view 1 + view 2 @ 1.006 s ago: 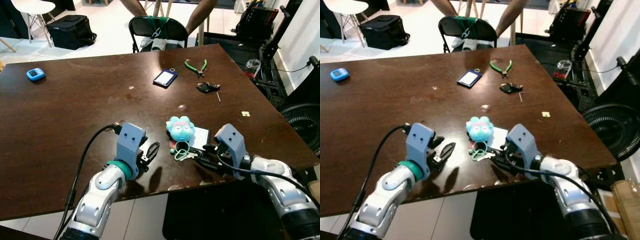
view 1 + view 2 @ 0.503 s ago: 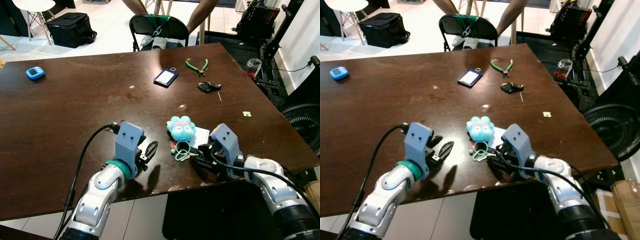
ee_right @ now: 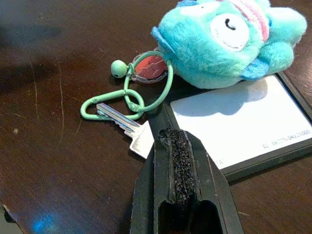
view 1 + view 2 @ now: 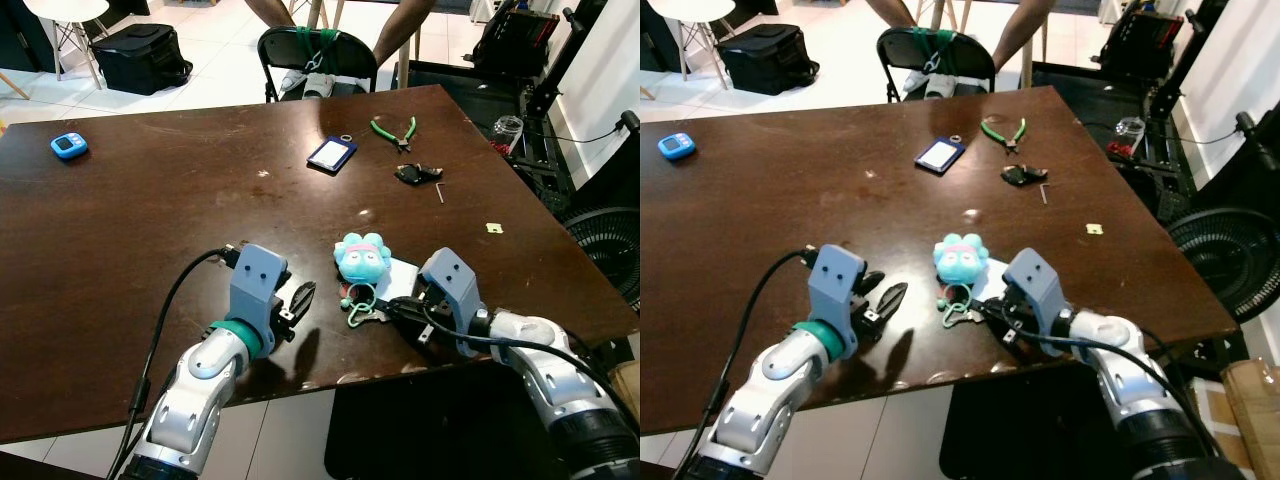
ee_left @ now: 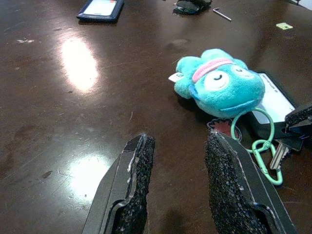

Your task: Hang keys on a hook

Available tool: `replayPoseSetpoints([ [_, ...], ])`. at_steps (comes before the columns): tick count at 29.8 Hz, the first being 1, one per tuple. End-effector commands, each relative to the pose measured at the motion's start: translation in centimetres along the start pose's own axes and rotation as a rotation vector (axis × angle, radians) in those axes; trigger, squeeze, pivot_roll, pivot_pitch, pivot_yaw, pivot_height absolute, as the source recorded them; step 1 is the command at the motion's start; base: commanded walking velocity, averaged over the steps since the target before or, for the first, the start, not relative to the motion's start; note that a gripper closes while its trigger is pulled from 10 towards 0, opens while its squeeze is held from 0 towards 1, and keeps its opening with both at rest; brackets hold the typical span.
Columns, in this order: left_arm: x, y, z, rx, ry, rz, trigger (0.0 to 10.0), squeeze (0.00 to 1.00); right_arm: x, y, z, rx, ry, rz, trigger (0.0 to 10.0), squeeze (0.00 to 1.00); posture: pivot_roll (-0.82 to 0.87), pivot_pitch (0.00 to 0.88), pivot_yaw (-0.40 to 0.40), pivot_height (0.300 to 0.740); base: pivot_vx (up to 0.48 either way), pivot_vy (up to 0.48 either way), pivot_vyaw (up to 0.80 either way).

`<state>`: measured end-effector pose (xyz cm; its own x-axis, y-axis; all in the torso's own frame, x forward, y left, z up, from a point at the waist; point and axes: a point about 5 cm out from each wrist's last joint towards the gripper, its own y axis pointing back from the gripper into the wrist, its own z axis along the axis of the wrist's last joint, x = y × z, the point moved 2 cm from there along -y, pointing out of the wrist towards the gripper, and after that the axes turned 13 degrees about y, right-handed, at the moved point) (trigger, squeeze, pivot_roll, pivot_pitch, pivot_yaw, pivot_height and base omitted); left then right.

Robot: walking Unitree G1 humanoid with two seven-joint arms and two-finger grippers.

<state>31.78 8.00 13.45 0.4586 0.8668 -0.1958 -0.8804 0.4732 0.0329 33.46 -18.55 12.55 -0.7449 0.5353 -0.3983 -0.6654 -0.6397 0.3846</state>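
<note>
The right gripper (image 4: pixel 400 308) lies low over the near part of the table (image 4: pixel 150 220), its fingers (image 3: pixel 176 168) drawn together to a single dark wedge whose tip sits at the head of the key (image 3: pixel 127 129). Whether the pads actually pinch the key or only press beside it is hard to judge from the wrist view, but the jaws look closed with little or no gap. The key hangs on a green carabiner (image 3: pixel 108 106) linked to a green ring (image 3: pixel 148 87), and the ring joins the turquoise plush charm (image 4: pixel 362 258) that lies just to the far side of the gripper. Under the charm's near edge is a white card in a dark holder (image 3: pixel 239 124), touching the gripper's finger on one side.

The left gripper (image 4: pixel 297 300) rests over the table to the left of the charm, well apart from the keys, its two fingers (image 5: pixel 136 180) spread with a clear gap and nothing between them.

Farther off lie a blue badge holder (image 4: pixel 331 154), green-handled pliers (image 4: pixel 393 131) and, at the far left, a small blue timer (image 4: pixel 69 146). A person's legs (image 4: pixel 400 25) stand behind a chair (image 4: pixel 318 62) at the far edge.

The step in hand seems to be the pickup of the keys. Next calls for a firm hold, a lift, then finding a hook, which I cannot make out here.
</note>
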Motion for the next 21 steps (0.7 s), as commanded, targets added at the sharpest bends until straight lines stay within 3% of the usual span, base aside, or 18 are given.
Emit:
replayPoseSetpoints([
  [1,0.3,0.2,-0.6,0.023,0.004,0.015,10.0,0.0,0.5,-0.1,-1.0,0.039,-0.016,0.021,0.0,0.0,-0.11,0.103,0.094,0.74,0.0,0.0,0.0],
  [3,0.4,0.1,-0.6,0.023,0.004,0.017,10.0,0.0,0.3,-0.1,-0.6,0.027,-0.011,0.017,0.0,0.0,-0.11,0.099,0.092,0.74,0.0,0.0,0.0],
  [4,0.4,0.1,-0.6,0.022,0.004,0.02,10.0,0.0,-0.3,-0.1,1.9,-0.107,-0.034,-0.024,0.0,0.0,-0.11,0.098,0.091,0.74,0.0,0.0,0.0],
  [7,0.4,0.1,-0.6,0.022,0.004,0.02,10.0,0.0,-0.3,-0.1,1.9,-0.107,-0.034,-0.024,0.0,0.0,-0.11,0.098,0.091,0.74,0.0,0.0,0.0],
  [8,0.5,0.2,-0.6,0.022,0.005,0.021,10.0,0.0,-0.9,0.2,5.1,-0.274,-0.055,-0.076,10.0,0.0,-0.11,0.099,0.092,0.74,0.0,0.0,0.0],
  [9,0.5,0.2,-0.6,0.022,0.005,0.022,10.0,0.0,-1.6,0.8,8.5,-0.453,-0.105,-0.15,10.0,0.0,-0.11,0.099,0.093,0.74,0.0,0.0,0.0],
  [10,0.5,0.2,-0.6,0.022,0.005,0.022,10.0,0.0,-1.6,0.8,8.5,-0.453,-0.105,-0.15,10.0,0.0,-0.11,0.099,0.093,0.74,0.0,0.0,0.0],
  [11,0.5,0.2,-0.6,0.022,0.005,0.023,10.0,0.0,-2.0,1.6,11.3,-0.598,-0.148,-0.217,10.0,0.0,-0.11,0.1,0.094,0.74,0.0,0.0,0.0],
  [12,0.5,0.2,-0.6,0.022,0.005,0.023,10.0,0.0,-2.0,1.6,11.3,-0.598,-0.148,-0.217,10.0,0.0,-0.11,0.1,0.094,0.74,0.0,0.0,0.0],
  [13,0.5,0.2,-0.6,0.023,0.005,0.023,10.0,0.0,-2.2,2.1,13.0,-0.685,-0.18,-0.283,10.0,0.0,-0.11,0.099,0.094,0.74,0.0,0.0,0.0],
  [21,0.6,0.3,-0.7,0.026,0.005,0.023,10.0,0.0,-1.9,2.3,14.2,-0.739,-0.221,-0.377,10.0,0.0,-0.11,0.102,0.093,0.74,0.0,0.0,0.0],
])
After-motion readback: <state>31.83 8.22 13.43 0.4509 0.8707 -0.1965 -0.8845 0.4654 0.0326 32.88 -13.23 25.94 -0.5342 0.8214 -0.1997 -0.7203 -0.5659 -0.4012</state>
